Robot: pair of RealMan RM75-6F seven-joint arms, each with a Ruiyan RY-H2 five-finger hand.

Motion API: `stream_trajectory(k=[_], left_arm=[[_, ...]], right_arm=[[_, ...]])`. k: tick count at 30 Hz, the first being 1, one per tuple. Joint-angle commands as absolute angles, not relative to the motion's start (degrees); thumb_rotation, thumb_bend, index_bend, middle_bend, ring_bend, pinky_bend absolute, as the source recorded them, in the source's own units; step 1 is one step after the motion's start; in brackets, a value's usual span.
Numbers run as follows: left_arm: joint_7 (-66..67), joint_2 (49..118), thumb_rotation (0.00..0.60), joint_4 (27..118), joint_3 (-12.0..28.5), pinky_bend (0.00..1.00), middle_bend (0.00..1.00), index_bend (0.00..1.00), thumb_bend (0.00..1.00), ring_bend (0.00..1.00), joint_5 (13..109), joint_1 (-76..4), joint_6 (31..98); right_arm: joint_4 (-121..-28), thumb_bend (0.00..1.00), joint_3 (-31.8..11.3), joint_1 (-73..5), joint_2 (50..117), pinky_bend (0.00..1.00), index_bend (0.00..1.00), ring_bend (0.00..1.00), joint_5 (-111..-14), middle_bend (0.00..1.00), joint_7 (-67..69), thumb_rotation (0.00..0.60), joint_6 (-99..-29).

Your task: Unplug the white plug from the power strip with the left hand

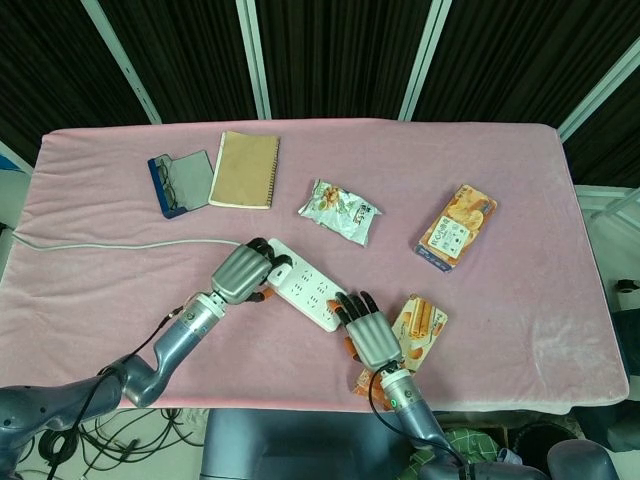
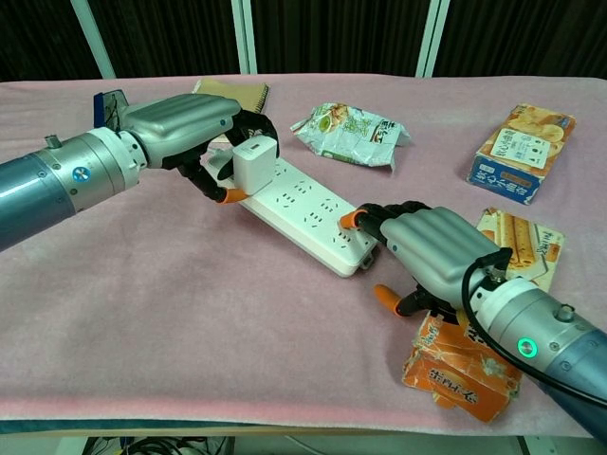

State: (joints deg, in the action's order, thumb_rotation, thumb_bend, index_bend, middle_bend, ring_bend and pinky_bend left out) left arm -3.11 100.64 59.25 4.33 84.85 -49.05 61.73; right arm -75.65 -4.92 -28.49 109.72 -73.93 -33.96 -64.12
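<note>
The white power strip (image 2: 308, 210) lies slantwise on the pink cloth, also seen in the head view (image 1: 305, 290). A white plug (image 2: 252, 163) stands in its far-left end. My left hand (image 2: 185, 123) curls over that end and grips the plug between thumb and fingers; in the head view the plug shows between the left hand's fingers. My right hand (image 2: 432, 251) rests its fingertips on the strip's near-right end, thumb off to the side on the cloth; from above, the right hand (image 1: 370, 335) has its fingers stretched out flat.
A snack bag (image 2: 351, 128) lies behind the strip and a biscuit box (image 2: 522, 152) at the far right. Orange snack packs (image 2: 460, 365) sit under my right wrist. A notebook (image 1: 244, 170) and a glasses case (image 1: 180, 182) lie far left. A grey cable (image 1: 100, 245) runs off the left edge.
</note>
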Motion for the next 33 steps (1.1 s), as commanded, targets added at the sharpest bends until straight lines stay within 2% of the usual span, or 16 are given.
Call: stream_trajectory(k=[1,6,11,17,24,30,33], left_arm=[[-5.00,101.13,0.600,57.50,3.66,0.27,0.73,0.72,0.67,0.35,86.99,-48.88,63.31],[-5.66,100.40,0.600,57.94,3.52,0.27,0.73,0.72,0.67,0.35,87.64,-48.96,63.08],[-6.07,98.98,0.600,60.24,3.53,0.27,0.73,0.73,0.67,0.35,85.94,-48.75,59.93],[0.53,96.16,0.600,63.65,4.01,0.27,0.73,0.73,0.67,0.35,83.82,-49.80,55.32],[2.26,95.04,0.600,67.20,6.45,0.27,0.73,0.72,0.67,0.35,84.61,-49.95,59.00],[4.35,90.26,0.600,73.45,7.95,0.27,0.73,0.72,0.67,0.35,83.59,-49.26,59.96],[9.29,84.57,0.600,79.88,6.91,0.27,0.73,0.71,0.67,0.35,81.16,-48.07,57.50]], right_arm=[[-75.54,0.36,-4.75,-28.47,109.68,0.11,0.20,0.13,-73.89,0.11,-34.12,0.600,-63.99],[-75.87,0.36,-4.31,-28.54,109.52,0.11,0.21,0.13,-73.80,0.11,-34.15,0.600,-63.34],[-76.43,0.36,-3.43,-28.84,108.87,0.11,0.21,0.13,-73.47,0.12,-34.67,0.600,-61.70],[-77.37,0.36,-3.13,-29.63,108.05,0.11,0.21,0.13,-73.32,0.12,-33.62,0.600,-59.49],[-76.81,0.36,-2.83,-29.64,108.18,0.11,0.21,0.13,-73.77,0.12,-33.43,0.600,-59.77],[-77.38,0.36,-4.01,-29.51,108.35,0.11,0.20,0.13,-74.73,0.12,-31.95,0.600,-61.78],[-78.15,0.36,-5.10,-29.85,107.96,0.11,0.17,0.13,-75.87,0.12,-31.52,0.600,-63.22]])
